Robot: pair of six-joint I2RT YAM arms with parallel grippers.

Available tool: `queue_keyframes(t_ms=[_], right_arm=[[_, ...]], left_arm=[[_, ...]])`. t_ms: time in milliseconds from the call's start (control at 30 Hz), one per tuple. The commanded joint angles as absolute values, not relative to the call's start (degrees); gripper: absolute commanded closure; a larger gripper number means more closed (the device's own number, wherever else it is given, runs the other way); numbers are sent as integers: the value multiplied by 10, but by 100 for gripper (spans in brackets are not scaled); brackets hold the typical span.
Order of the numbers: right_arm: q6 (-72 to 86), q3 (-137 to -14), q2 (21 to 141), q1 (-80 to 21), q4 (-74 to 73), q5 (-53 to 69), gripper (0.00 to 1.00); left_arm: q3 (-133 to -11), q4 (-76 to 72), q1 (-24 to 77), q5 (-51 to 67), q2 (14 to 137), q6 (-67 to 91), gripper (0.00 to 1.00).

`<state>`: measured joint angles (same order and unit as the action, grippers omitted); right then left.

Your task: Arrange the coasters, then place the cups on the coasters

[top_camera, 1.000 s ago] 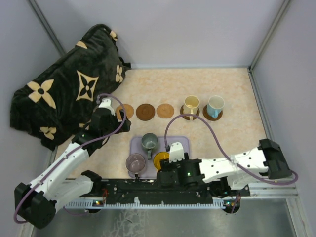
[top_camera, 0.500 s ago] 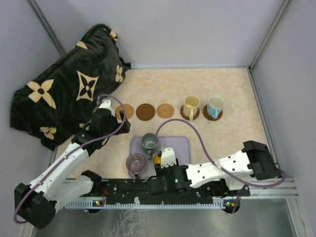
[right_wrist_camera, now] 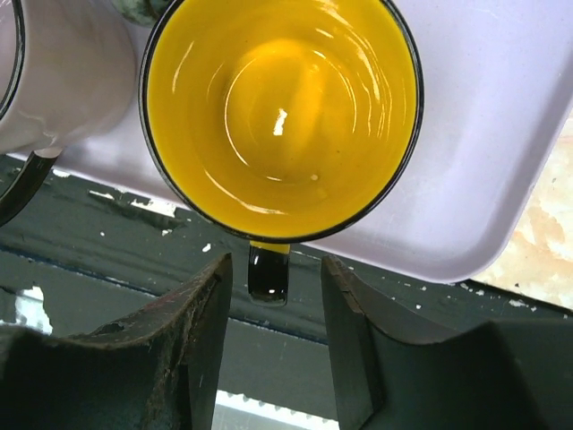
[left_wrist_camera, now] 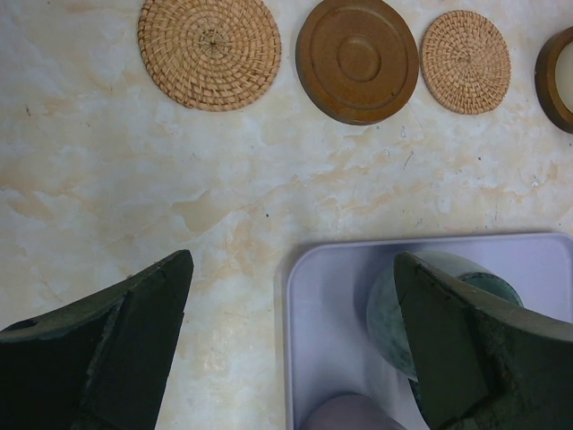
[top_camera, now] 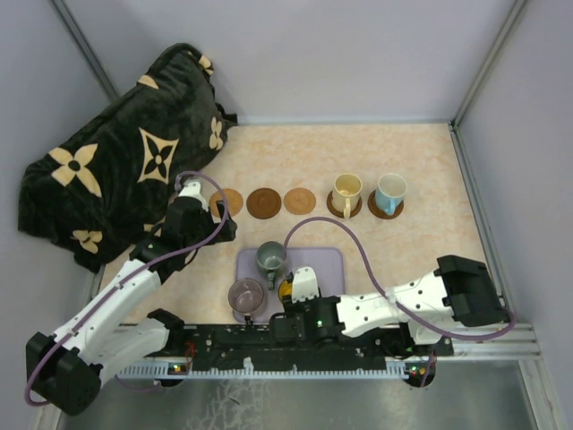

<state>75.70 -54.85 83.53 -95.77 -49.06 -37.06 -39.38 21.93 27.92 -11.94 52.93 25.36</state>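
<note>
Three bare coasters (top_camera: 265, 202) lie in a row; in the left wrist view they are a woven one (left_wrist_camera: 209, 40), a brown disc (left_wrist_camera: 357, 59) and a smaller woven one (left_wrist_camera: 466, 61). A cream cup (top_camera: 347, 190) and a light blue cup (top_camera: 390, 191) each stand on a coaster to the right. The lavender tray (top_camera: 327, 264) holds a grey-green cup (top_camera: 271, 258), a purple cup (top_camera: 245, 295) and a yellow cup (right_wrist_camera: 282, 107). My right gripper (right_wrist_camera: 275, 269) straddles the yellow cup's handle (right_wrist_camera: 268, 278), with a gap on each side. My left gripper (left_wrist_camera: 291, 269) hangs wide open over the table just behind the tray's back left corner.
A black blanket with tan flower shapes (top_camera: 125, 152) is heaped at the back left. Grey walls close in the table on three sides. The dark mounting rail (top_camera: 295, 349) runs along the near edge, just under the tray's front rim (right_wrist_camera: 483, 134).
My right arm has slid left along the near edge to the yellow cup, and its jaws have narrowed around the handle. The left arm has stayed still.
</note>
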Motion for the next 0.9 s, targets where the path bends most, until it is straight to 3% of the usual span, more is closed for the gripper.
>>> queue_keyframes(t_ms=[0, 433, 533, 667, 867], right_arm=[[753, -544, 840, -943, -467, -380, 56], [749, -543, 864, -927, -459, -371, 67], [748, -545, 871, -926, -459, -371, 77], [752, -553, 877, -926, -468, -372, 100], [790, -565, 867, -928, -519, -395, 100]], left_arm=[[-392, 217, 278, -119, 527, 258, 1], [-386, 213, 278, -115, 530, 258, 1], [-385, 212, 278, -113, 528, 259, 1], [-383, 210, 278, -109, 529, 262, 1], [-383, 211, 278, -111, 527, 259, 1]])
